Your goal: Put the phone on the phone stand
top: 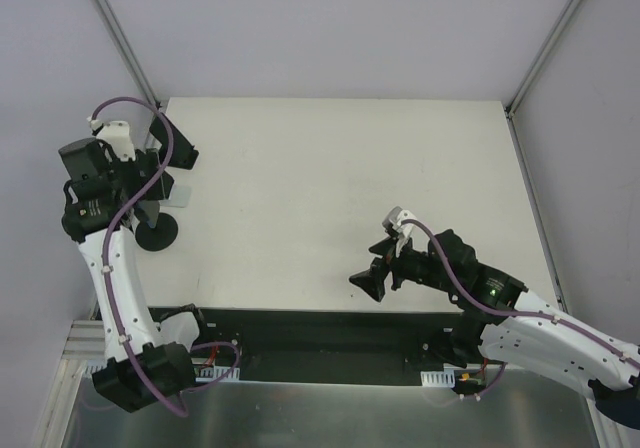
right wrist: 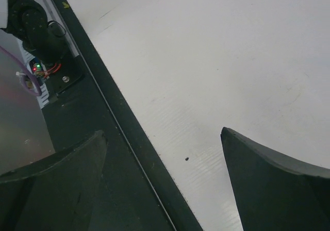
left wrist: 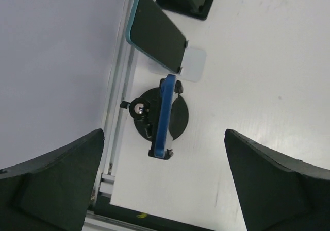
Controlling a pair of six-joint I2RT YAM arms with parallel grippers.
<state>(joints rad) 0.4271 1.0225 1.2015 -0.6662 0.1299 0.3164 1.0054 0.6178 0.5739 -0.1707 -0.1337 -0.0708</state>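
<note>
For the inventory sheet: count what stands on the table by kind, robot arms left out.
Phone: 2
Phone stand: 1
Black object, kind unclear: 1
Translucent square piece: 1
Total: 5

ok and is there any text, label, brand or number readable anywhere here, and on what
No readable text in any view.
teal-edged phone: screen dark, no logo showing.
phone stand: no marking visible.
yellow mark on the dark table edge: too small to read.
</note>
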